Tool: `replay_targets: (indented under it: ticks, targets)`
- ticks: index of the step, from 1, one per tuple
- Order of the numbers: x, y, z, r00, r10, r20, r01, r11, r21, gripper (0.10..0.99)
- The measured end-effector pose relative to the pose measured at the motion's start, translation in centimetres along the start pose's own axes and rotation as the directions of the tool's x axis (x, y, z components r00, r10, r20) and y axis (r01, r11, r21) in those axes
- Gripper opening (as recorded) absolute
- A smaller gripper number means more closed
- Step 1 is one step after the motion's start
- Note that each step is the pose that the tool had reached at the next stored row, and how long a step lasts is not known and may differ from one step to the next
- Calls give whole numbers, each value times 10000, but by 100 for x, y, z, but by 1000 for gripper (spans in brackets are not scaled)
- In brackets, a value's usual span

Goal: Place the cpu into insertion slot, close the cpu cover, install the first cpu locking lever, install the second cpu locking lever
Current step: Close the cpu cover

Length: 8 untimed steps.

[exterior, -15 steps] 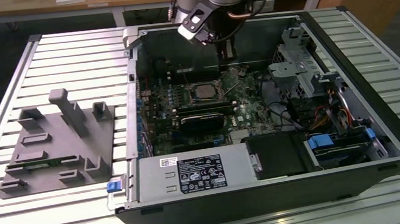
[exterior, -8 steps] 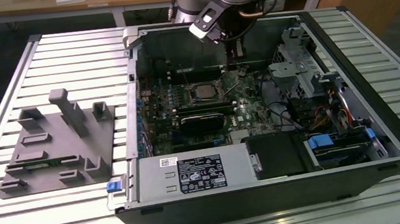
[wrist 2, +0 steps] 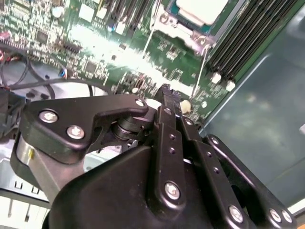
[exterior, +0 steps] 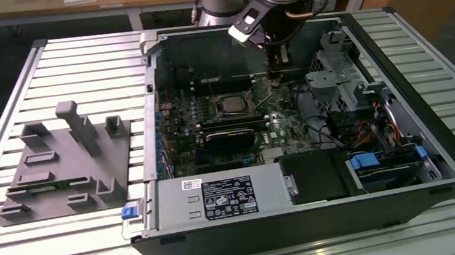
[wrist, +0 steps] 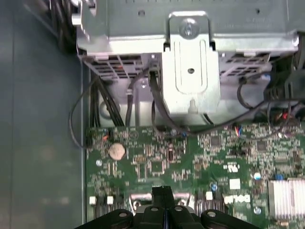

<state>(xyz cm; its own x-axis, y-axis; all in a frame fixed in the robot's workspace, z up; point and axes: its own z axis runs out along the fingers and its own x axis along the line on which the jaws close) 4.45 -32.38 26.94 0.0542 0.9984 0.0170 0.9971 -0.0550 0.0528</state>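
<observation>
- Work surface: a slatted aluminium table [exterior: 81, 60] carries an open computer case [exterior: 424, 116] laid on its side; a grey fixture tray [exterior: 65, 160] sits at the exterior view's left of it.
- Gripper [exterior: 276, 75]: lowered into the case over the green motherboard [wrist: 157, 167]. In both wrist views the fingers [wrist: 160, 192] are pressed together, with nothing visible between them.
- The cpu [exterior: 230, 104]: seated flat in the insertion slot [exterior: 219, 111], near the gripper but apart from it, on the exterior view's left.
- In the second wrist view the cpu [wrist 2: 198, 8] is bordered by a silvery metal frame; a thin wire lever [wrist 2: 202, 62] runs from the socket corner toward the gripper [wrist 2: 167, 93].
- Black graphics card [exterior: 229, 141]: just beside the slot, nearer the power supply [exterior: 217, 197].
</observation>
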Motion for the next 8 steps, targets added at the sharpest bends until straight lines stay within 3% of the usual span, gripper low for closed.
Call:
replay_targets:
  ticks: [4, 8]
  targets:
    - [6, 95, 12, 10000, 0, -1, 0, 10000, 4, 106]
    - [7, 140, 71, 10000, 1, 5, -1, 10000, 59, 106]
